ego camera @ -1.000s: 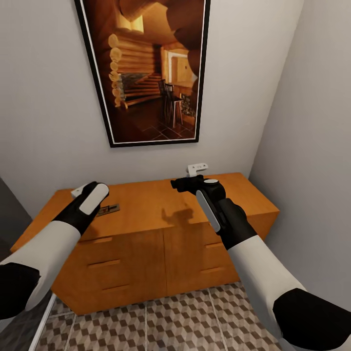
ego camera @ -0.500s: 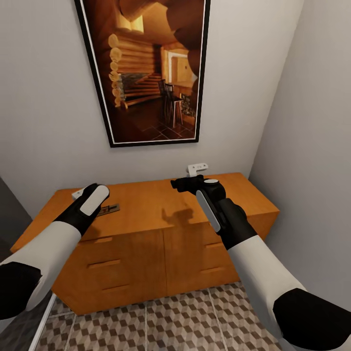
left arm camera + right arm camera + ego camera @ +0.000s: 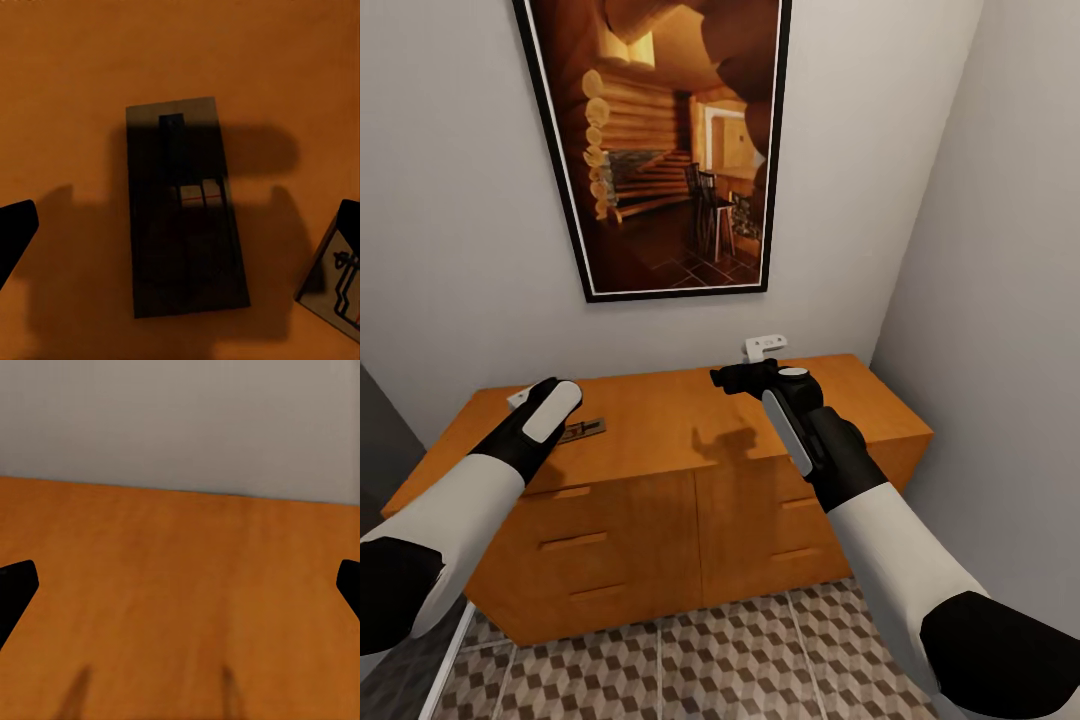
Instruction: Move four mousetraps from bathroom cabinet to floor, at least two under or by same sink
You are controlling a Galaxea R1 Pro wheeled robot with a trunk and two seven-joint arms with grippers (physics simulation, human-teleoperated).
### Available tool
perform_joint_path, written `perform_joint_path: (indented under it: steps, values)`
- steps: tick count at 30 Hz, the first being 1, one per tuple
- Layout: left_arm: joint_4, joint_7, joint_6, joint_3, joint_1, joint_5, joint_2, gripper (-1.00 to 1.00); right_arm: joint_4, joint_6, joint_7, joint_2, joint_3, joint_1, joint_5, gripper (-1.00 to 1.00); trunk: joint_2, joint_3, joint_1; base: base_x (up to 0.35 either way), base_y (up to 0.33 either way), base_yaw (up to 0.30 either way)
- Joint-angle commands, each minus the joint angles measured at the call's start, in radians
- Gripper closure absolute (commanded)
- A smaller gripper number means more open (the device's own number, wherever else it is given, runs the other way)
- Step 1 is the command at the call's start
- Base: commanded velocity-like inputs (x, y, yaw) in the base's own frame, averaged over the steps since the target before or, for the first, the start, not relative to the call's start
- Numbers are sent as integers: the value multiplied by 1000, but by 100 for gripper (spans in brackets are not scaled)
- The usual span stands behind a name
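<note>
A: Where's the cabinet (image 3: 660, 470)?
B: Centre of the head frame, low & wide, orange-brown, against the grey wall. Drawer fronts w/ thin bar handles face the camera. The patterned bathroom floor (image 3: 760, 665) runs along the bottom edge, cube-print tiles w/ pale grout.

A: Mousetraps?
B: One mousetrap (image 3: 184, 214) lies flat on the cabinet top, mid-frame in the left wrist view: dark rectangle, thin metal parts, in shadow. In the head frame a second one peeks out at centre-left, just right of the left arm's end (image 3: 582, 430). This second mousetrap (image 3: 336, 277) sits at the lower right edge of the left wrist view, paler, cut off by the frame, just beside the first, not touching.

A: Left pincer (image 3: 180, 225)?
B: Spread wide. Its two dark fingertips sit at the left and right edges of the wrist frame, w/ the first trap between them. Nothing held; it hovers above the trap.

A: Right pincer (image 3: 180, 585)?
B: Also spread wide, tips at both frame edges, bare orange wood between, grey wall in the upper part. Empty. In the head frame it's centre-right, over the cabinet top, pointing toward the wall (image 3: 732, 378).

A: Anything else?
B: A framed picture (image 3: 660, 140) of a log-cabin interior, upper centre on the wall. A small white object (image 3: 764, 346) at the back edge of the cabinet top, just above the right pincer; can't tell what it is. Another white bit (image 3: 518, 397) shows next to the left arm's end.
</note>
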Motion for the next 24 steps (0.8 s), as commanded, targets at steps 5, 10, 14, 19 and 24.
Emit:
perform_joint_path:
  steps: [5,10,14,19,24]
  values:
    - [-1,6,10,-7,-1,6,2,-100,-1,4,-9,0,2,-1,-10,-100,-1,-1,0,0,0,0]
    - [0,5,10,-7,-1,7,2,-100,-1,4,-8,0,2,-1,-10,-100,-1,-1,0,0,0,0]
    - [1,4,10,-7,-1,7,3,-100,-2,4,-8,0,2,-1,-10,-100,-1,-1,0,0,0,0]
    - [2,4,10,-7,-1,7,4,-100,-1,4,-7,0,2,-1,-10,-100,-1,-1,0,0,0,0]
    - [25,0,9,-7,-1,6,4,-100,-1,4,-7,0,2,-1,-10,-100,-1,-1,0,0,0,0]
